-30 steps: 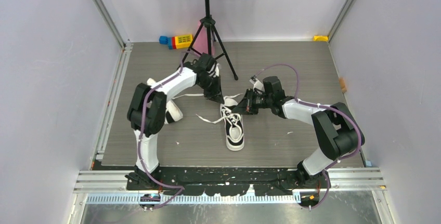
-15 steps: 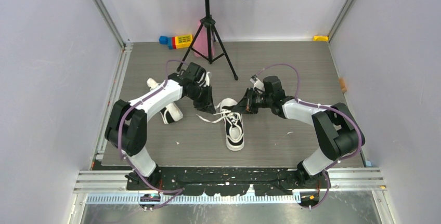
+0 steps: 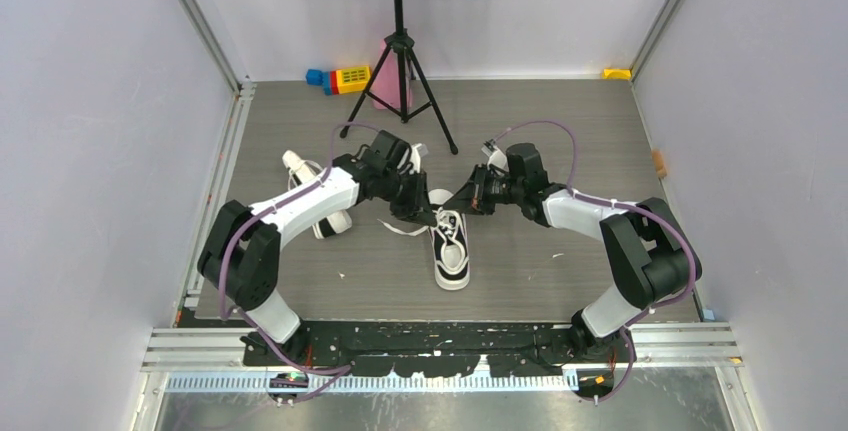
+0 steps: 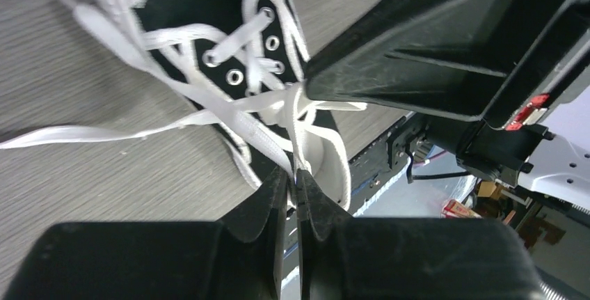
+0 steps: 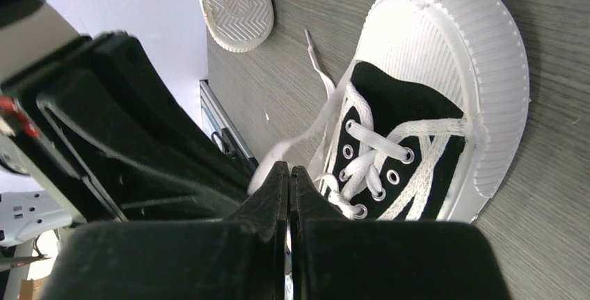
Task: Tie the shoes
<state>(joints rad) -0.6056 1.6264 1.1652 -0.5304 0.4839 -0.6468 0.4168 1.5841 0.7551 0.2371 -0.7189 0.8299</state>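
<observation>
One black shoe point(image 3: 452, 251) with a white sole lies mid-mat, toe away from the arms, its white laces point(image 3: 400, 228) trailing left. The other shoe point(image 3: 325, 213) lies to the left, partly under my left arm. My left gripper point(image 3: 428, 213) is over the centre shoe's laces. In the left wrist view its jaws point(image 4: 295, 171) stand nearly closed with a lace strand point(image 4: 292, 126) pinched at the tips, above the shoe point(image 4: 229, 49). My right gripper point(image 3: 464, 201) faces it from the right. Its jaws point(image 5: 289, 169) are shut, with a blurred lace point(image 5: 278, 152) ending at the tips beside the shoe point(image 5: 445, 70).
A black music stand's tripod point(image 3: 400, 71) stands at the back of the grey mat. Colourful toy blocks point(image 3: 340, 78) and a pink piece point(image 3: 385, 76) lie by its feet. A small yellow object point(image 3: 616, 74) sits in the back right corner. Walls close in on both sides.
My left arm has swung its gripper from behind the shoe forward and slightly up, over the laces. The right gripper has barely moved.
</observation>
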